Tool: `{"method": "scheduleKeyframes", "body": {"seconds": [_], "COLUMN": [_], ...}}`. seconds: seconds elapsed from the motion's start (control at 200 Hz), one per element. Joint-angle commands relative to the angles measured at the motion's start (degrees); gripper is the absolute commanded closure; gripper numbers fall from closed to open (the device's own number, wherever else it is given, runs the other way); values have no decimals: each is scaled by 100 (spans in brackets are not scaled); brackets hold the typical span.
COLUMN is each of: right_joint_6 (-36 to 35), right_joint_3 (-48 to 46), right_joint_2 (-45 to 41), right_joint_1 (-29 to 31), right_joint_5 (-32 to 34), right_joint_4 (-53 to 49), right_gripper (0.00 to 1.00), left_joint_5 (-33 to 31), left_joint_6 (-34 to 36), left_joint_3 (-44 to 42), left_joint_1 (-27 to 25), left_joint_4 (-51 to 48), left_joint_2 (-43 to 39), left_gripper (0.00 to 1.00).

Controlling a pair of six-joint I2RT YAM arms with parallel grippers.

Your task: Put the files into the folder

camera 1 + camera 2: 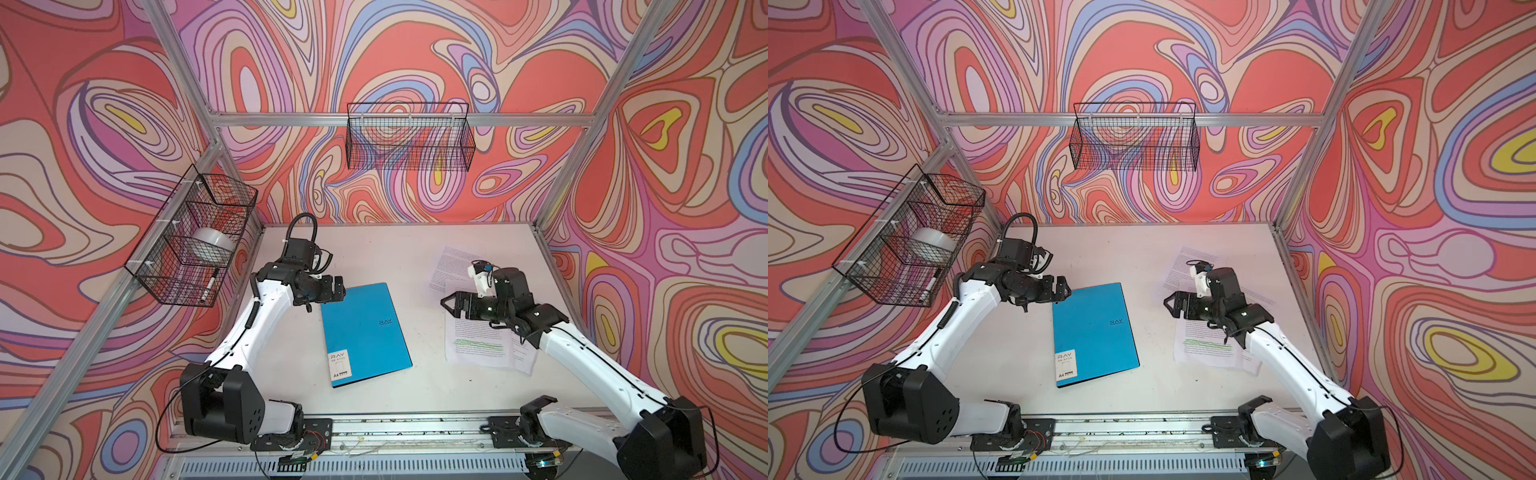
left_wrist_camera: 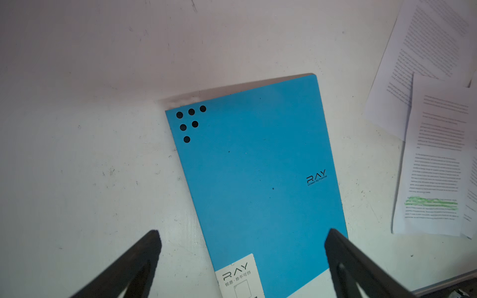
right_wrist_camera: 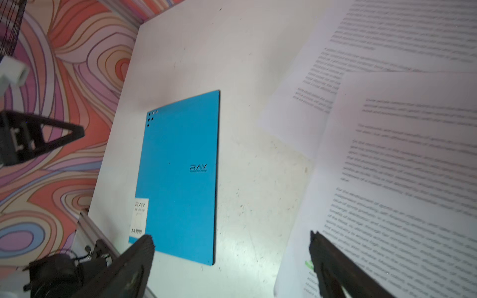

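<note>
The folder (image 1: 365,332) lies closed and flat mid-table, bright blue, with "RAY" lettering and a white label at its near corner; both wrist views show it too (image 2: 258,167) (image 3: 180,167). The files (image 1: 478,345), white printed sheets that overlap, one with green highlighted lines, lie to its right (image 1: 1208,349) (image 2: 433,154) (image 3: 400,154). My left gripper (image 1: 338,289) (image 2: 242,237) hovers open over the folder's far left corner, holding nothing. Above the files' left edge my right gripper (image 1: 446,301) (image 3: 232,240) is open and empty, pointing toward the folder.
A wire basket (image 1: 183,286) on the left wall holds a white bowl (image 1: 212,243) and a marker (image 1: 210,284). Another wire basket (image 1: 409,137) hangs on the back wall. An aluminium rail (image 1: 395,428) carrying both arm bases runs along the table's front edge.
</note>
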Motion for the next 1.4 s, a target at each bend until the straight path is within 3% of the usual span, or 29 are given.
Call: {"method": "scheduleKeyframes", "body": {"seconds": [0.0, 0.09, 0.225, 0.275, 0.381, 0.491, 0.721, 1.392], "right_joint_6": [-17, 137, 185, 237, 339, 212, -194, -881], "right_joint_3": [-145, -145, 357, 412, 566, 954, 1638, 2421], "right_joint_2": [-172, 8, 927, 1190, 1812, 2430, 3446, 4748], "right_joint_1": [859, 1788, 3240, 3590, 4193, 4813, 5354, 5601], "right_joint_5": [510, 947, 2438, 2699, 2880, 3510, 4080, 4355], "right_joint_4": [-375, -251, -500, -331, 205, 323, 432, 676], "right_gripper": [2, 2, 1, 2, 2, 2, 1, 2], "left_joint_5": [-484, -805, -1481, -1689, -1554, -1394, -1132, -1178], "left_joint_6": [45, 187, 216, 218, 280, 294, 280, 363], "left_joint_3": [-37, 11, 134, 174, 420, 441, 456, 353], "left_joint_1": [-13, -14, -6, -5, -5, -5, -3, -5], "left_joint_4": [578, 712, 837, 881, 664, 629, 561, 593], "left_joint_2": [57, 167, 320, 383, 532, 507, 519, 397], "left_gripper": [0, 0, 0, 0, 0, 0, 0, 0]}}
